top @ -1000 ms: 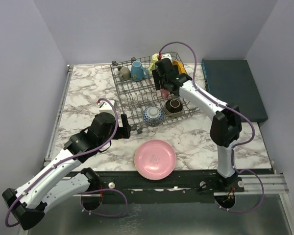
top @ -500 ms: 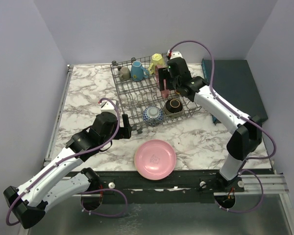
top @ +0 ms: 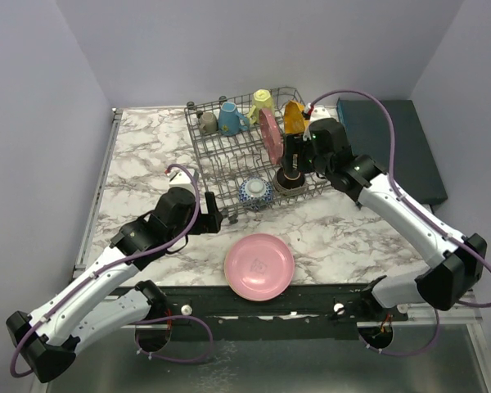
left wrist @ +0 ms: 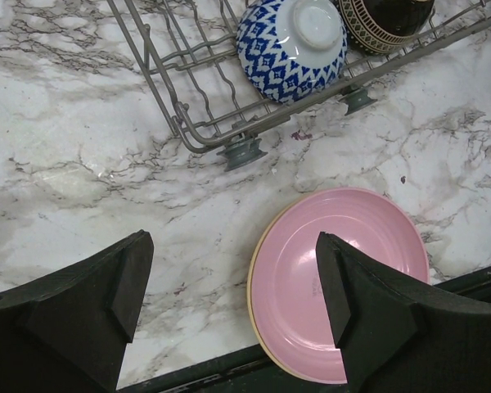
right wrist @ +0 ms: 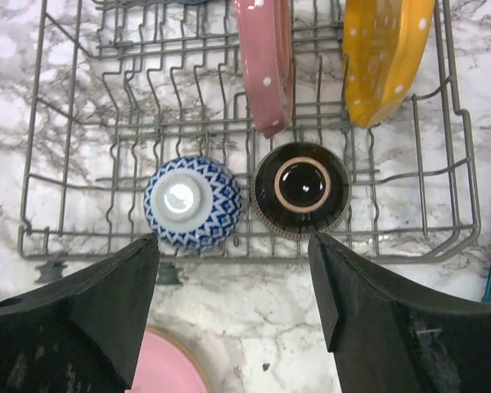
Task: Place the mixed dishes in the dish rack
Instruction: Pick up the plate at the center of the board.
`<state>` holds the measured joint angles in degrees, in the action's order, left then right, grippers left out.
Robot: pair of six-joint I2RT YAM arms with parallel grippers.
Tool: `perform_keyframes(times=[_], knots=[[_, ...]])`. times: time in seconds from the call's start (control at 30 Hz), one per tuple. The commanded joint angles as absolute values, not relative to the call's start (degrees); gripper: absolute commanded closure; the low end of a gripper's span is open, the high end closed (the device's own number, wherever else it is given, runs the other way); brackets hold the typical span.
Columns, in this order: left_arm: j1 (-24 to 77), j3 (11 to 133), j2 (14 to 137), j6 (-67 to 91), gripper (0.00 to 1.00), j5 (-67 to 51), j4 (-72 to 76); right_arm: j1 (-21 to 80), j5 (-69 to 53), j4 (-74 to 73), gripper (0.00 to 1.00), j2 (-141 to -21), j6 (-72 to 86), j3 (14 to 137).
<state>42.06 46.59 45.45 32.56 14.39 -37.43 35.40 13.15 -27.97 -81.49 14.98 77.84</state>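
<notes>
Top view: the dish rack (top: 221, 160) sits mid-tabletop (top: 139, 164). The mugs (top: 230, 119) are upended along its far row. The dotted pink plate (top: 269, 135) and orange plate (top: 294, 117) stand on edge between tines, which I take as the way to drain them and save room. The blue-white bowl (top: 255, 193) and dark brown bowl (top: 290, 178) lie mouth-down at the near edge. My right gripper (top: 297, 157) hangs over the dark bowl; my left gripper (top: 215, 214) hangs well above the tabletop by the rack's near corner. Left wrist: jaws spread wide and empty, with the loose pink plate (left wrist: 344, 278) flat on the tabletop just ahead, likely my next pick. Right wrist: jaws apart, empty, looking down on both bowls. A second ago my right gripper covered the far rows; now the dotted plate stands beside the orange one and that arm has backed toward the near side. The left arm is unmoved.
</notes>
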Motion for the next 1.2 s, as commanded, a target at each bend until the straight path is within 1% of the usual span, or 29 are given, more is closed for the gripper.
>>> perform_keyframes(times=[0.0, 0.17, 0.47, 0.6, 0.77, 0.93, 1.17], knots=[[41.92, 46.38, 46.67, 34.05, 0.13, 11.81, -37.7, 35.32, 8.29, -29.09, 0.22, -75.54, 15.77, 74.12], [41.9, 46.38, 49.34, 37.75, 0.17, 9.69, -37.49, 35.33, 7.88, -32.91, 0.25, -71.84, 15.96, 71.66], [41.97, 45.41, 50.75, 42.31, 0.22, 7.09, -37.66, 35.33, 1.75, -35.97, 0.29, -64.35, 17.68, 63.21], [41.94, 44.04, 52.73, 45.15, 0.28, 5.1, -37.55, 35.3, 0.5, -37.78, 0.32, -61.91, 19.5, 60.39], [42.12, 41.98, 54.39, 47.99, 0.36, 3.69, -37.45, 35.31, -5.39, -37.55, 0.37, -59.55, 22.5, 55.65], [42.29, 39.44, 54.22, 50.53, 0.39, 2.79, -37.44, 35.33, -9.81, -36.82, 0.41, -58.06, 25.32, 50.76], [42.73, 34.81, 54.45, 55.0, 0.41, 0.26, -34.75, 35.32, -14.88, -34.52, 0.42, -57.18, 27.46, 45.65]])
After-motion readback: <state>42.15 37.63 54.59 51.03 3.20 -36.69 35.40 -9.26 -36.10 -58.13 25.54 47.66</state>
